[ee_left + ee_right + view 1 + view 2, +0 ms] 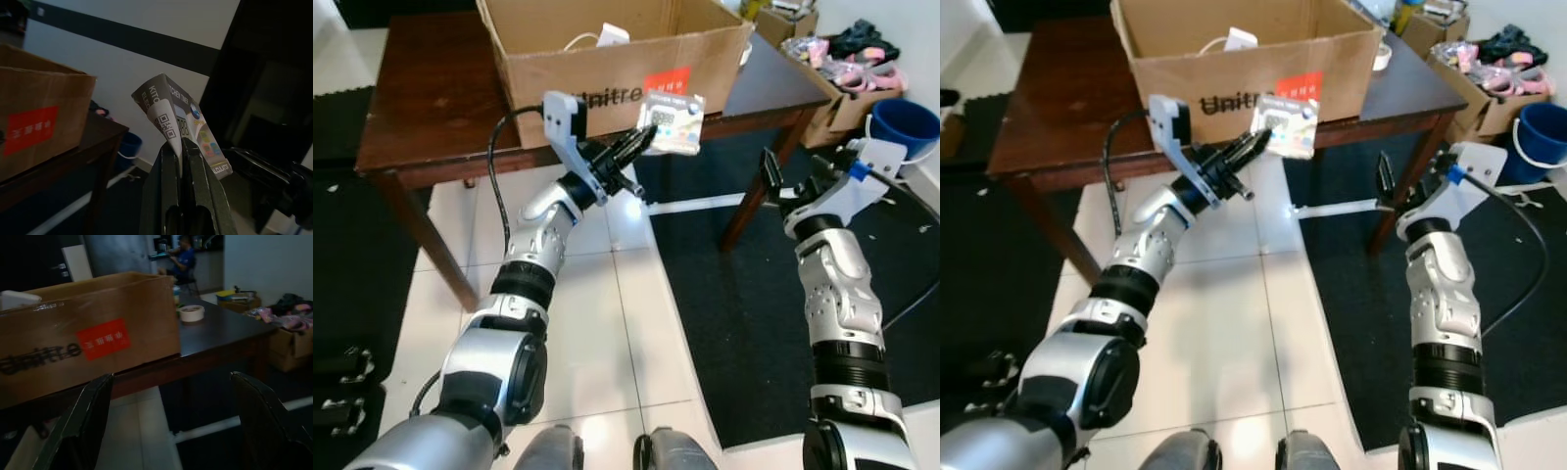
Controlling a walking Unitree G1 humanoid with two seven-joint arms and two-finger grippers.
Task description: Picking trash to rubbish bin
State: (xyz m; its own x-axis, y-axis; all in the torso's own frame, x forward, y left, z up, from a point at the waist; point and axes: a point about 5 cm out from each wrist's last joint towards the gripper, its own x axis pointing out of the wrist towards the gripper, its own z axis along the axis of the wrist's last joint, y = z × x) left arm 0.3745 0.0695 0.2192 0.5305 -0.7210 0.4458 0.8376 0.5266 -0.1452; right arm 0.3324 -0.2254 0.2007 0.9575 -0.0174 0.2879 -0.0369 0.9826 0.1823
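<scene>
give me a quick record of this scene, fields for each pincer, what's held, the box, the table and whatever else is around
left pincer: raised in front of the cardboard box, shut on the kitchen timer package
held item: kitchen timer package, creased card with a QR code
right pincer: open, holding nothing, raised near the table's right leg
cardboard box: open-topped, on the table, red label on its front
table: dark wood, roll of tape on it
blue bucket: on the floor, far right
floor: white tiles, dark mat at right
</scene>
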